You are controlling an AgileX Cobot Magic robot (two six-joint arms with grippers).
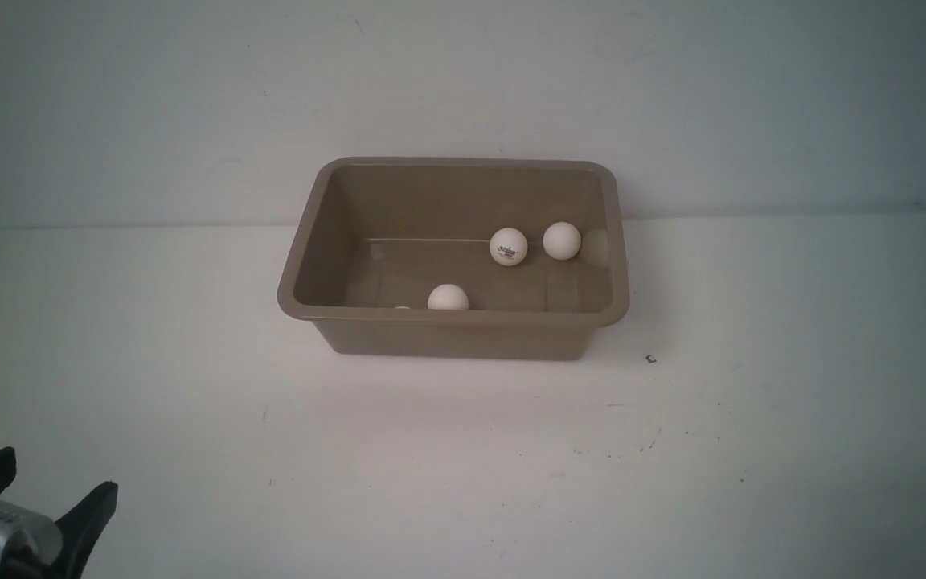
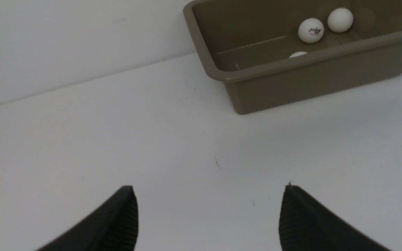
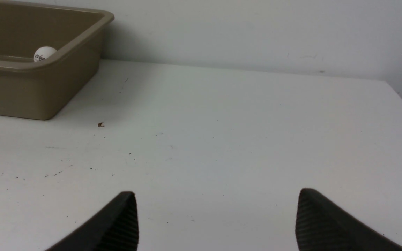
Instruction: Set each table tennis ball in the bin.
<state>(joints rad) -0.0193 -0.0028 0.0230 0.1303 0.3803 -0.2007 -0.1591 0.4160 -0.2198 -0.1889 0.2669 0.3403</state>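
Bin sat mid-surface, well apart from both grippers. Counted three table tennis balls clearly inside: logo ball and plain ball near far right corner, third ball by near wall; sliver of a possible fourth beside it, couldn't confirm. Left gripper raised at near left, spread wide, nothing held. Right gripper raised over bare surface right of bin, also wide, empty.

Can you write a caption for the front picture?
Three balls lie in the brown bin on a white table; the open left gripper peeks in.
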